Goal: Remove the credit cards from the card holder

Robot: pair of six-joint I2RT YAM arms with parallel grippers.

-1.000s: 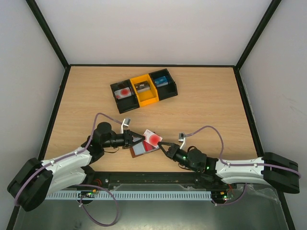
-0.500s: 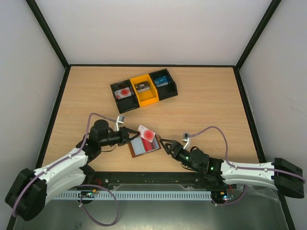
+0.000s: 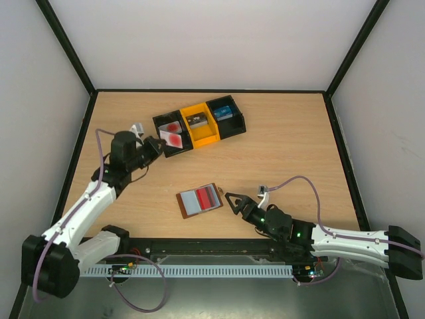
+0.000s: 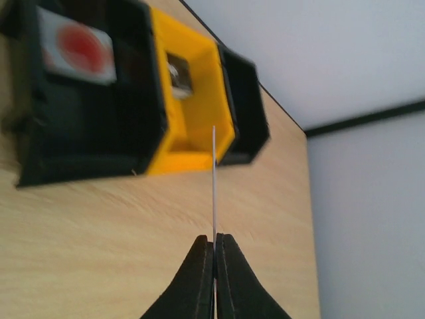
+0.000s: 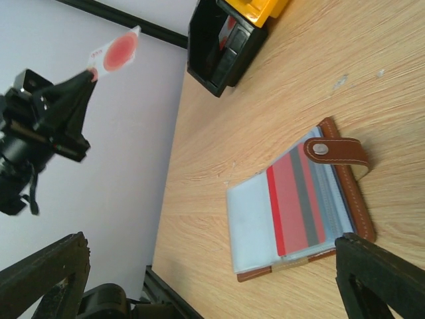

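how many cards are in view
5: a red-dot card in the tray's left black compartment, a dark card in the yellow one, a blue card in the right black one, a second red-dot card pinched by the left gripper, a red-pink card in the open card holder. More may hide in its pockets.

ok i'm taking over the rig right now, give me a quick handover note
Left gripper: shut on the white card with a red mark, held up near the left end of the tray.
Right gripper: open, empty, just right of the card holder.
The card holder lies open on the table, with the red-pink card in its pocket.
Done: white card out.
Left: put it down, pull out the red-pink card.
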